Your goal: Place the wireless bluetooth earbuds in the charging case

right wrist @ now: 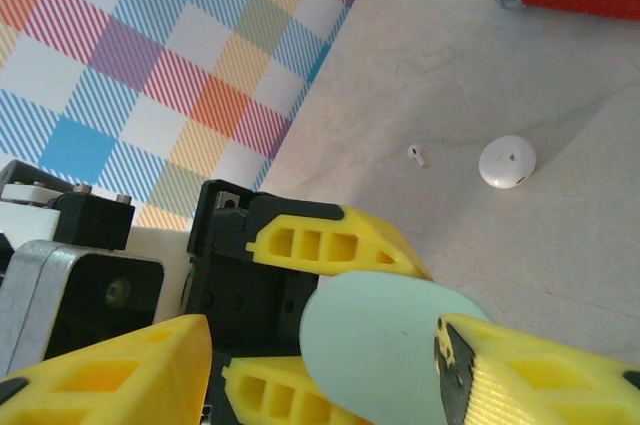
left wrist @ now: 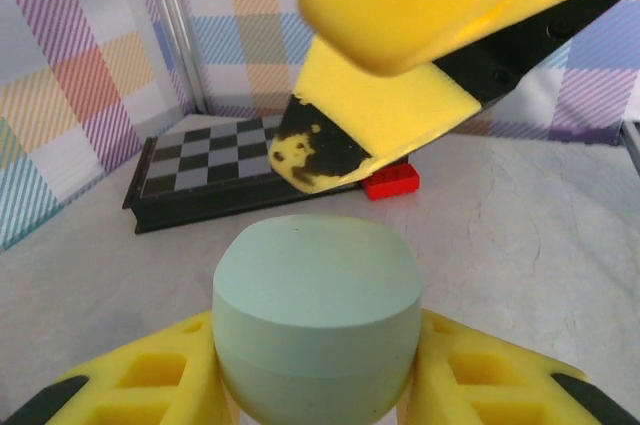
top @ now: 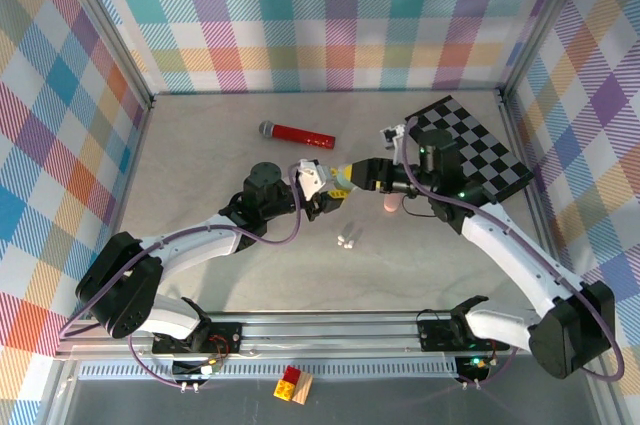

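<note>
Currently the left gripper (left wrist: 315, 385) is clamped on the pale green charging case (left wrist: 315, 290), a smooth, rigid, matte plastic pebble with rounded edges. It is probably slippery, so hold it across the flanks, as here. The right gripper (right wrist: 325, 340) stands spread at the case, one finger just above it. A white earbud (right wrist: 416, 154) lies on the grey table (right wrist: 560, 75), well apart from the case. It looks tiny, light and hard; pinch it gently at the fingertips.

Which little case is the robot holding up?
The pale green case: the left gripper pinches it in its jaws. The white case and pink case lie loose on the table.
</note>
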Available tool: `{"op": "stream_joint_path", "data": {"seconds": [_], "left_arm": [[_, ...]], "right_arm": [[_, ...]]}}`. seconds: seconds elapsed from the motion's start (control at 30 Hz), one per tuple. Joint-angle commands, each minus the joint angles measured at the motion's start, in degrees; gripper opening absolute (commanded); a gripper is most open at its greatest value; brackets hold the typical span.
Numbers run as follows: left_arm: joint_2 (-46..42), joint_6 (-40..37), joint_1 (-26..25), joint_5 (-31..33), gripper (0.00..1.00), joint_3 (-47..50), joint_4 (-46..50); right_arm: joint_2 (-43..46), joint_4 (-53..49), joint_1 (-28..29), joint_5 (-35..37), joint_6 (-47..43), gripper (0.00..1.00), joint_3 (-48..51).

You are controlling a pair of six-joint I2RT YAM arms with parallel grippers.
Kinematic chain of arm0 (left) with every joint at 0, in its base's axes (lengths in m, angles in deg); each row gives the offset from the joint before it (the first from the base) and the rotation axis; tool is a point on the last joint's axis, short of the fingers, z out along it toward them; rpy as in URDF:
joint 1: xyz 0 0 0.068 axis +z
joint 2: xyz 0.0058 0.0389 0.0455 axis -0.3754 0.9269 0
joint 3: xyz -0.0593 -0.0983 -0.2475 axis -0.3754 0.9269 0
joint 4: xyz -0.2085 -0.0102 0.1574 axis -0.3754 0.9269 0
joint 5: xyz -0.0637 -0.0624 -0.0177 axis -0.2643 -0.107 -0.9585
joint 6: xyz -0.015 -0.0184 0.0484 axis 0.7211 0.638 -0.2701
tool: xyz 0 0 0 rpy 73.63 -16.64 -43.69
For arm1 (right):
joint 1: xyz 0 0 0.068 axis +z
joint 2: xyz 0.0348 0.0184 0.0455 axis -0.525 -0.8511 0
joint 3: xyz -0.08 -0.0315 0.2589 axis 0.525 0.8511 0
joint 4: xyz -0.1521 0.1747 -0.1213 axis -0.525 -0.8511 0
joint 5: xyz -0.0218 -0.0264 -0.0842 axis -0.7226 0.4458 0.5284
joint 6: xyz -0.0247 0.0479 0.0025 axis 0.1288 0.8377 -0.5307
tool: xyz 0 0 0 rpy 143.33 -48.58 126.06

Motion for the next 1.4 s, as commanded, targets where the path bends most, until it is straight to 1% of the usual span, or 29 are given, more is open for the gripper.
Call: {"op": "stream_joint_path", "data": {"seconds": [0.0,0.13,0.3,0.57,0.67,0.77,0.83,0.97,1.03,1.07,1.1,1.13,1.23,1.3,1.37], "left_arm": [[-0.31,2.90,-0.70,0.42,0.37,-1.31,-6.35],[0.02,4.72,-0.70,0.53,0.37,-1.13,-9.48],[0.39,5.27,-0.70,-0.11,0.37,-1.74,-10.04],[1.55,5.32,-0.71,-0.27,0.37,-2.42,-9.96],[1.58,5.09,-0.71,-0.35,0.37,-2.34,-9.65],[1.28,4.83,-0.77,-0.19,0.37,-2.19,-9.31],[0.88,4.67,-0.70,-0.18,0.38,-1.95,-9.15],[0.10,3.72,-0.70,0.29,0.39,-1.83,-7.51],[-0.38,3.01,-0.70,0.72,0.42,-1.73,-6.52],[-0.53,2.97,-0.70,1.19,0.46,-1.63,-6.19],[-0.64,2.95,-0.66,1.56,0.53,-1.55,-6.09],[-0.66,2.97,-0.70,1.54,0.62,-1.48,-6.00],[-0.90,2.97,-0.70,1.22,0.84,-1.23,-5.23],[-1.17,2.83,-0.70,1.37,0.93,-0.75,-4.57],[-1.82,2.36,-0.70,1.24,0.98,-0.23,-3.07]], "right_arm": [[0.71,5.94,-2.42,-1.60,7.90,0.64,3.56],[-1.60,13.72,-2.93,-7.33,13.80,0.67,6.53],[-4.79,25.53,-2.84,-14.05,21.48,0.67,8.60],[-9.53,33.41,-2.85,-18.49,28.68,0.59,8.56],[-9.63,33.90,-2.84,-18.23,28.67,0.51,8.74],[-9.28,33.73,-2.84,-17.55,28.33,0.41,8.78],[-8.97,32.80,-2.84,-16.87,27.38,0.30,8.68],[-8.25,30.53,-2.84,-15.79,25.03,0.18,8.44],[-7.66,27.58,-2.93,-15.03,22.73,0.14,7.97],[-7.07,25.68,-3.01,-14.35,21.20,0.12,7.63],[-6.46,23.53,-3.08,-13.67,19.43,0.10,7.32],[-5.78,21.10,-3.15,-12.57,17.74,0.09,7.08],[-4.13,15.79,-3.98,-9.13,13.98,0.07,6.92],[-3.25,13.52,-4.79,-6.64,12.63,0.06,7.54],[-2.79,11.68,-5.60,-4.02,11.56,0.06,8.42]]}}
